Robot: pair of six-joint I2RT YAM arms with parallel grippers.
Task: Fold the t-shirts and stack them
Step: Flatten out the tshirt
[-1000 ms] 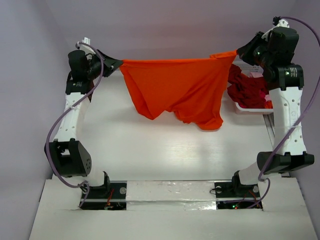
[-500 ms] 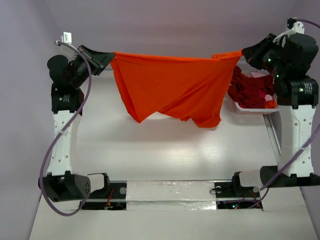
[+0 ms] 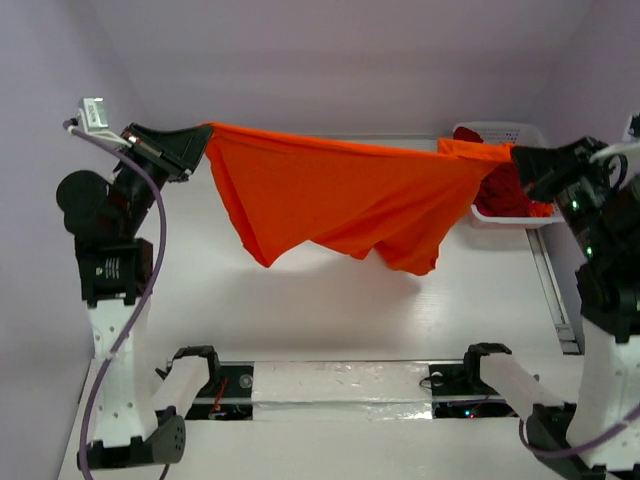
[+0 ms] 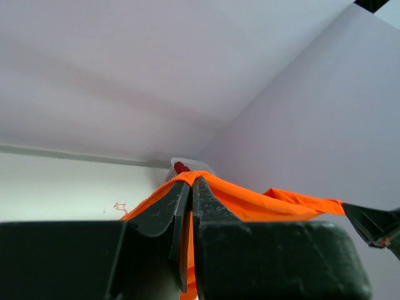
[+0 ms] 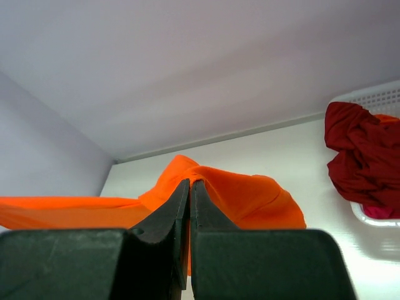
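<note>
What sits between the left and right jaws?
The plain bright orange cloth t-shirt, pinched at each end by shut jaws and stretched in mid-air between them; the top external view shows it.

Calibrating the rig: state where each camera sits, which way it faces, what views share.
Top external: above, behind the robot, facing down; both arms show.
Left wrist: on the left gripper, facing right toward the basket; shut jaws show.
Right wrist: on the right gripper, facing the far wall; shut jaws show.
All share the orange t-shirt.
</note>
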